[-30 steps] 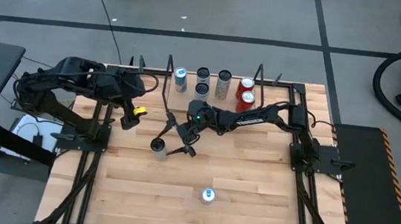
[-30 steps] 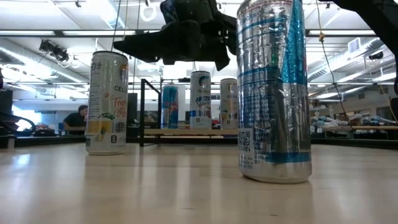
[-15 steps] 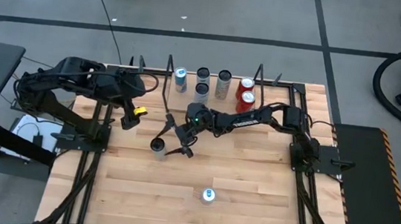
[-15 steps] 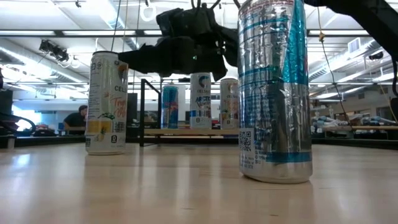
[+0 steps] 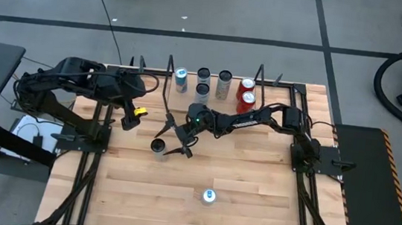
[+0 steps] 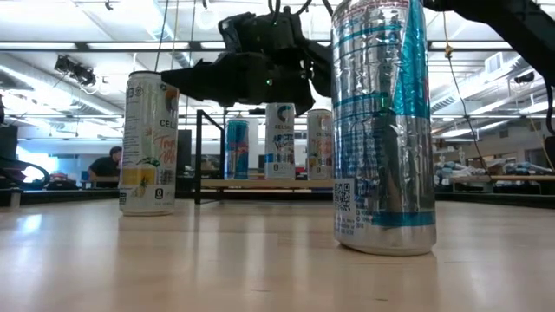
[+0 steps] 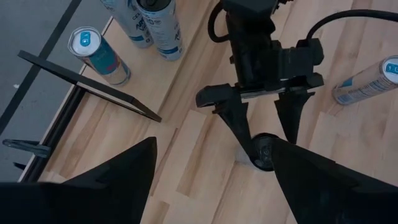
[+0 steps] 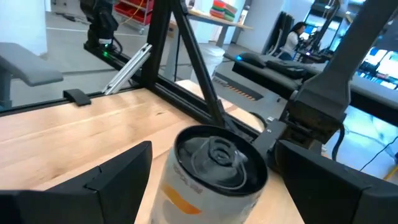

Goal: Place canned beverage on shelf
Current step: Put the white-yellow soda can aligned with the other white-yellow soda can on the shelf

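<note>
A pale canned beverage (image 5: 158, 147) with orange print stands upright on the tabletop left of centre, also in the low view (image 6: 150, 143). My right gripper (image 5: 165, 145) reaches in level from the table's right and is open. Its fingers flank the can's top (image 8: 217, 155) without visibly touching it. In the low view my right gripper (image 6: 199, 80) is at the height of the can's rim. The shelf (image 5: 213, 100) stands at the far edge with several cans on it. My left gripper (image 5: 130, 117) waits open above the table's left side.
A silver and blue can (image 5: 208, 196) stands alone near the front edge, large in the low view (image 6: 381, 130). Black rod uprights (image 6: 199, 156) frame the shelf plank (image 6: 260, 184). Bare wood lies between the pale can and the shelf.
My right gripper has sunk a little toward the pale can's top, staying open, and is still edging down. The can has not moved.
</note>
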Controlling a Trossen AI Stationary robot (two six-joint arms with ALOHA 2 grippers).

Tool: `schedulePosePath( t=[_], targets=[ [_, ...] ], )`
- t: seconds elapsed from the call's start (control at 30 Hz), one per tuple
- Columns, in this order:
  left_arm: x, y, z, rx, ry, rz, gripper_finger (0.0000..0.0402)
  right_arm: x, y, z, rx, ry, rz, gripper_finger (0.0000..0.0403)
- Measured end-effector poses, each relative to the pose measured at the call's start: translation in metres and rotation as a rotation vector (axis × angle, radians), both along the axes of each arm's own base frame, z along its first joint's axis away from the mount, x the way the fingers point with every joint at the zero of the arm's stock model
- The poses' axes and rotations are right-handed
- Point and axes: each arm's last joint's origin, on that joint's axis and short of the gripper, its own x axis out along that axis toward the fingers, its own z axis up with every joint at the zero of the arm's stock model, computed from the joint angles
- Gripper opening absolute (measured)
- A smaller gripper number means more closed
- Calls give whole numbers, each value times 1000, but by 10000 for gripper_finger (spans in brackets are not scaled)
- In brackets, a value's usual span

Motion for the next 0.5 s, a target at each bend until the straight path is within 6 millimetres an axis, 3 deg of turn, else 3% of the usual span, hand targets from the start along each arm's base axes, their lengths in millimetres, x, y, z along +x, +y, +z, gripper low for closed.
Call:
schedulePosePath(
  t=[0.5],
  targets=[
    [0,0,0,1,-1,-1,314,14,1,-12,52,43,24,348]
  ],
)
